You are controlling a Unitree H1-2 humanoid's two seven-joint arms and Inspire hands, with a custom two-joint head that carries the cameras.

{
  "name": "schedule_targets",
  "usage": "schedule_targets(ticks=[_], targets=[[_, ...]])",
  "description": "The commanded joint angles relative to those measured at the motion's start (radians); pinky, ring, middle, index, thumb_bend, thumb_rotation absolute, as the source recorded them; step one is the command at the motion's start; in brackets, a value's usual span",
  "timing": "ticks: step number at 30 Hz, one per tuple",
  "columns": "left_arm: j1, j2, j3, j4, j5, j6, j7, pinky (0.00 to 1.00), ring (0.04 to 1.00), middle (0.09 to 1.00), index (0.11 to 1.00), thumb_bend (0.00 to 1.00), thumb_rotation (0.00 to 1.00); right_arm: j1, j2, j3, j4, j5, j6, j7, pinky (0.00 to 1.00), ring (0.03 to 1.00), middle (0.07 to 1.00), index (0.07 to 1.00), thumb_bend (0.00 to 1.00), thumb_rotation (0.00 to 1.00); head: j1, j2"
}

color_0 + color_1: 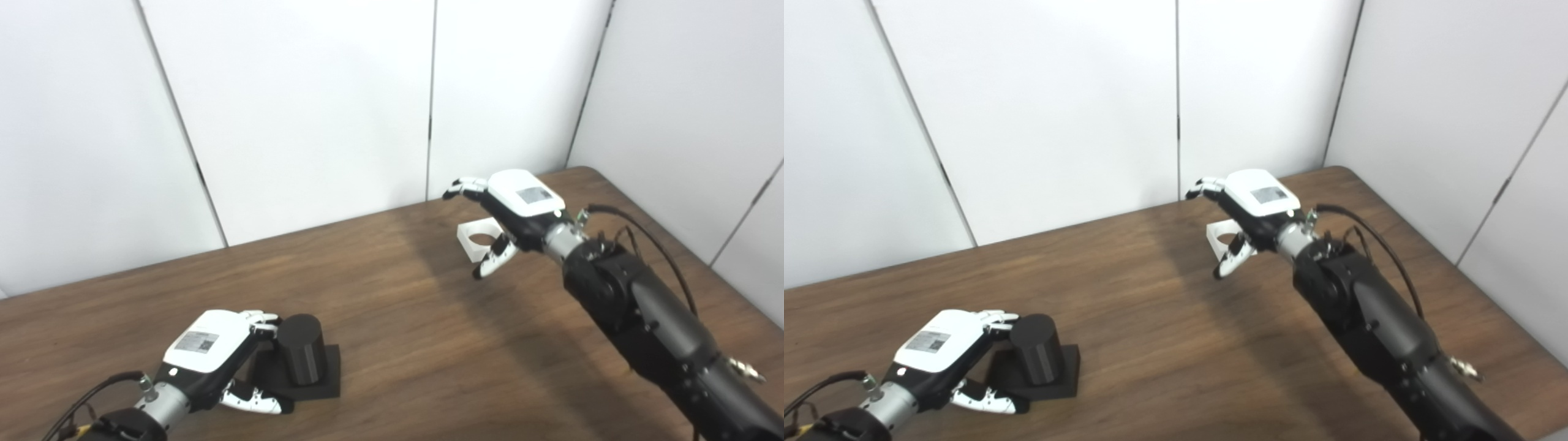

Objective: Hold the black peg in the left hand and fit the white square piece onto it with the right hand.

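Near the bench's (392, 318) front left corner, the left hand (211, 358) has its fingers (260, 317) spread around the upright black peg (301, 357), touching but not clenched. Toward the far right corner, the right hand (511, 211) hovers with released fingers over the white square piece (476, 241), which lies beneath them.

Matt black peg (301, 349) and white plastic-looking piece (479, 239) on wood-grain table (392, 318) (slight sheen).

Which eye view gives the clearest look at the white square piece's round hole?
The left eye view: the white square piece shows most of its hole beside the right hand. In the right eye view, the hand's thumb covers more of it.
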Motion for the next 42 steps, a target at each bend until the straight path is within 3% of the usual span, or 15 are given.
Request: schedule_targets(ticks=[1, 4, 9, 19, 29, 42], targets=[[0.068, 0.04, -0.038, 0.035, 0.053, -0.044, -0.052, 0.79, 0.845, 0.826, 0.491, 0.52, 0.06, -0.075, -0.055, 0.01, 0.003, -0.059, 0.038, 0.059, 0.83, 0.907, 0.924, 0.845, 0.81, 0.18, -0.004, -0.002], [0.074, 0.043, -0.027, 0.055, 0.06, -0.072, -0.006, 0.75, 0.831, 0.809, 0.49, 0.52, 0.06, -0.12, -0.098, 0.052, 0.03, -0.125, 0.066, 0.175, 0.95, 0.988, 0.99, 0.904, 0.91, 0.27, -0.011, -0.007], [0.075, 0.044, -0.022, 0.071, 0.059, -0.088, -0.004, 0.75, 0.835, 0.813, 0.49, 0.52, 0.06, -0.179, -0.114, 0.092, 0.107, -0.189, 0.062, 0.211, 0.95, 1.0, 1.0, 0.901, 0.96, 0.25, -0.015, -0.013], [0.078, 0.048, -0.018, 0.082, 0.058, -0.102, -0.005, 0.79, 0.849, 0.83, 0.491, 0.52, 0.07, -0.291, -0.106, 0.155, 0.292, -0.193, 0.027, 0.21, 0.95, 0.999, 0.987, 0.891, 1.0, 0.36, -0.009, -0.014], [0.087, 0.05, -0.007, 0.082, 0.056, -0.118, 0.025, 0.78, 0.843, 0.818, 0.49, 0.52, 0.06, -0.359, -0.058, 0.225, 0.446, -0.18, 0.027, 0.185, 0.92, 0.977, 0.969, 0.89, 1.0, 0.33, 0.008, -0.005], [0.1, 0.05, 0.004, 0.019, 0.054, -0.083, -0.026, 0.77, 0.838, 0.815, 0.49, 0.52, 0.06, -0.393, -0.004, 0.285, 0.554, -0.151, 0.01, 0.166, 0.91, 0.955, 0.953, 0.869, 0.97, 0.26, 0.025, 0.012]])
